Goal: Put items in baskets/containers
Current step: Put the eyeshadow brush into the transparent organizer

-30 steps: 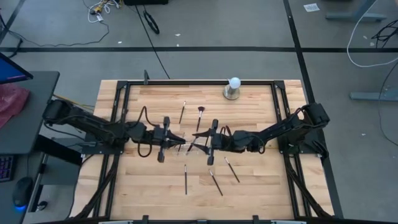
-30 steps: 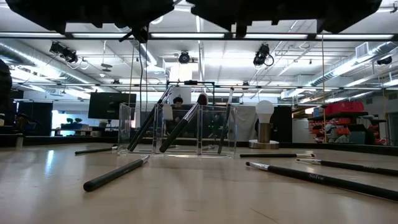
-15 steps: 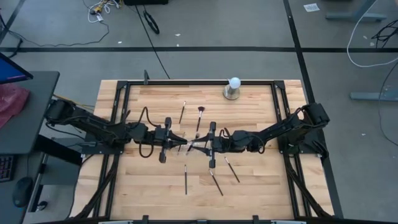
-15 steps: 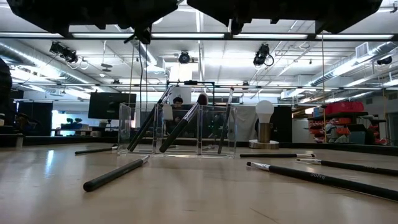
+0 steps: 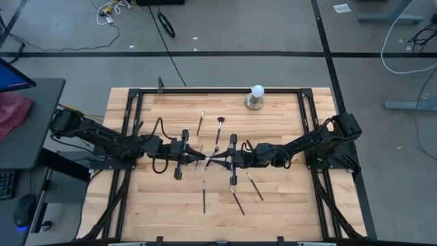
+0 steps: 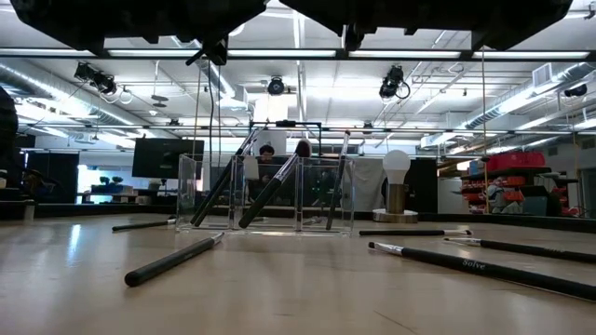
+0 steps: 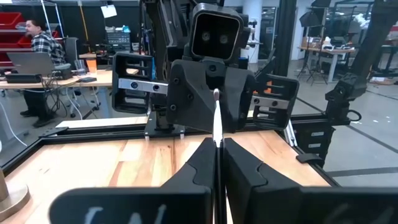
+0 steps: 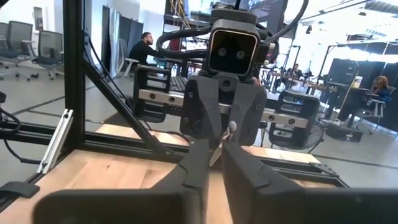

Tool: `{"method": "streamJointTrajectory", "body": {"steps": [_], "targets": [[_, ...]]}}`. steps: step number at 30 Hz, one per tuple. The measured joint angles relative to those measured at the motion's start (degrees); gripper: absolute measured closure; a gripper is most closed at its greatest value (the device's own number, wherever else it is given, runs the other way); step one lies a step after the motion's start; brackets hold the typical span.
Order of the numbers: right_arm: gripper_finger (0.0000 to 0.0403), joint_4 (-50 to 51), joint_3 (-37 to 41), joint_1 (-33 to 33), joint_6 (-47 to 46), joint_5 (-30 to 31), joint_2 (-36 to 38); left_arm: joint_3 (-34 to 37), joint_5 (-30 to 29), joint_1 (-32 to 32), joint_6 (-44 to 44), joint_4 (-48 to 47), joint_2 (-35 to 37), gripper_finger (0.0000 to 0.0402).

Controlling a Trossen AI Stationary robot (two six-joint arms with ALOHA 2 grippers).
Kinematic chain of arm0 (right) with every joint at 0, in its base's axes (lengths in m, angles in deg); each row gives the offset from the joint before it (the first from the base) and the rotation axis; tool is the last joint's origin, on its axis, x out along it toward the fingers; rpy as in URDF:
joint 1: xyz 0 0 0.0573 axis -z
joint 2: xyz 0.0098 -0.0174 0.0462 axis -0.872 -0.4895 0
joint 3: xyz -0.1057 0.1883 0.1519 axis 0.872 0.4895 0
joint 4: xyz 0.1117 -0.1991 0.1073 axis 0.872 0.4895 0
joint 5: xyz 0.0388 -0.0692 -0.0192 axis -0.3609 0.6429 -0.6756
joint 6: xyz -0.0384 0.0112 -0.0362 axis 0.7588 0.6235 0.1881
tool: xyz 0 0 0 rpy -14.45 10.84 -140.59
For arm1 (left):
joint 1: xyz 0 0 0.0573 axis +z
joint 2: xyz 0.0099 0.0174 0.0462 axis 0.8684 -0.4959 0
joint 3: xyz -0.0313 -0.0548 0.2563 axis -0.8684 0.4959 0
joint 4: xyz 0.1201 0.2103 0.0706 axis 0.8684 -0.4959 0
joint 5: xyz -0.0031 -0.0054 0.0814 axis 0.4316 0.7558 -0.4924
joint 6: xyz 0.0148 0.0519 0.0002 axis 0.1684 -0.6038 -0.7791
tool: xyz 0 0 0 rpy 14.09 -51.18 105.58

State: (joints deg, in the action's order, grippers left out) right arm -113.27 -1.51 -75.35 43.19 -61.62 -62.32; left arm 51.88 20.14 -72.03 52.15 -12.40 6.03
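— Over the middle of the tabletop (image 5: 171,212), what are the two arms doing?

— Facing each other nose to nose above the clear tray (image 6: 265,194). The left gripper (image 5: 199,156) has its jaws clamped on a thin brush (image 7: 216,134), which runs straight out toward the other arm. The right gripper (image 5: 220,160) meets it from the opposite side, jaws drawn in close around the brush's other end; whether they actually pinch it, I cannot tell.

— And the rest of the brushes?

— Several lean inside the tray. Three (image 5: 235,198) lie on the wood nearer the front edge, two more (image 5: 201,124) toward the back.

— Anything else?

— A white light bulb on a round metal base (image 5: 255,97) stands near the back edge, well apart.
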Motion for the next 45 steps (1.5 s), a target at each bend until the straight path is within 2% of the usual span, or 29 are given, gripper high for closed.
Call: {"method": "streamJointTrajectory", "body": {"steps": [7, 11, 22, 27, 32, 37, 43, 45], "targets": [[0.0277, -0.6, 0.0, 0.0, 0.0, 0.0, 0.0, 0.0, 0.0, 0.0, 0.2, -0.1, 0.0, 0.0383], [0.0262, -2.4, 0.0, 0.0, 0.1, 0.3, 0.0, 0.0, 0.2, 0.0, 1.0, -1.1, 0.0, 0.0382], [0.0278, -0.7, 0.0, 0.0, -0.8, 0.3, 0.1, 0.0, 2.1, -0.1, 1.0, -0.6, -0.1, 0.0383], [0.0279, -0.9, -1.1, 0.0, 0.0, -3.7, 0.1, 0.0, 2.1, -0.1, 1.0, -0.5, 0.0, 0.0383], [0.0290, 3.6, -3.3, 0.2, 0.3, -4.0, 0.1, 0.0, 2.2, -0.1, 1.0, -0.6, -0.1, 0.0384], [0.0320, 4.9, -3.7, 0.3, 0.3, -3.9, 0.1, 0.0, 2.3, -0.1, 1.0, -0.5, 0.0, 0.0383], [0.0388, 5.3, -3.7, 0.4, 0.4, -3.6, 0.1, 0.0, 2.4, -0.1, 1.0, -0.6, 0.0, 0.0382], [0.0395, 5.5, -3.7, 0.4, 0.4, -3.6, 0.1, 0.0, 2.3, -0.1, 1.0, -0.6, 0.0, 0.0381]]}}
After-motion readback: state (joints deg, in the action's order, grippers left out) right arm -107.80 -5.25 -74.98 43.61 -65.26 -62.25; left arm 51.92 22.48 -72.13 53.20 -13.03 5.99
